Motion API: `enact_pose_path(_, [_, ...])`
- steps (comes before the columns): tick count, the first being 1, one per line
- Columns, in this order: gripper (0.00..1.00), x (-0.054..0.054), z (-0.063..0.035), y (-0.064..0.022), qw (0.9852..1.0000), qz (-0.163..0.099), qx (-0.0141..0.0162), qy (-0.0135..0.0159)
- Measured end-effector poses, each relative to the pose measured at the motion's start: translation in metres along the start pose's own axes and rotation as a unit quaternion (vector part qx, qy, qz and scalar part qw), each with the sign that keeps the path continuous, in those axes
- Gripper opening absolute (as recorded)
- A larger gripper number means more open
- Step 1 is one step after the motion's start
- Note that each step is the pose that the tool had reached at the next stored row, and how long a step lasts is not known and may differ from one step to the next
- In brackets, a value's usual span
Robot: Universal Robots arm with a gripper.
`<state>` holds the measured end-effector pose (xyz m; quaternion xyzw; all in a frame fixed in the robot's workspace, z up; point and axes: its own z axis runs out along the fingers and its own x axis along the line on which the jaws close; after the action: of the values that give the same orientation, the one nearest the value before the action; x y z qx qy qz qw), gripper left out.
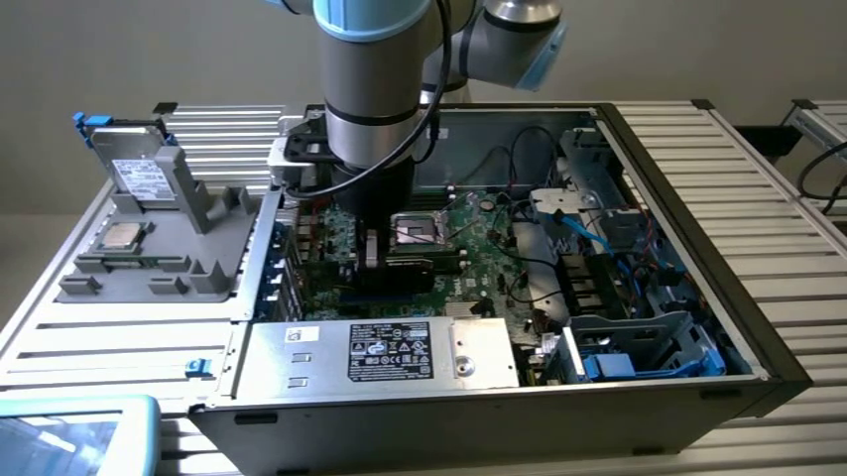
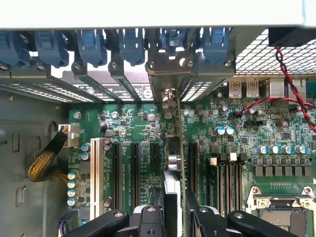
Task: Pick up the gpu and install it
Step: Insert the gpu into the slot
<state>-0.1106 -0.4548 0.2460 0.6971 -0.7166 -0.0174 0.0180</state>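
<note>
1. Where the arm [image 1: 377,99] reaches down into the computer case [image 1: 688,297], it hides the hand in the exterior view.
2. Seen from the wrist, the hand [image 2: 173,207] pinches the card [image 2: 174,163], which stands edge-on over the circuit board [image 2: 237,148].
3. Its metal bracket [image 2: 170,74] meets the case's rear slot openings.
4. Whether the card is seated is hard to make out.
5. Beside the case, the exterior view shows a grey holder [image 1: 146,228] on the desk [image 1: 79,347].
</note>
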Motion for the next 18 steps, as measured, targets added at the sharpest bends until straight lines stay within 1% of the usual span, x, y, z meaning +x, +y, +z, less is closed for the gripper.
enact_pose_path(8, [0.27, 0.0017, 0.0003, -0.0001, 1.0, 0.0, 0.0001, -0.0003])
enact_pose_path(18, [0.27, 0.0029, 0.0003, -0.0002, 1.0, 0.0, 0.0, 0.0])
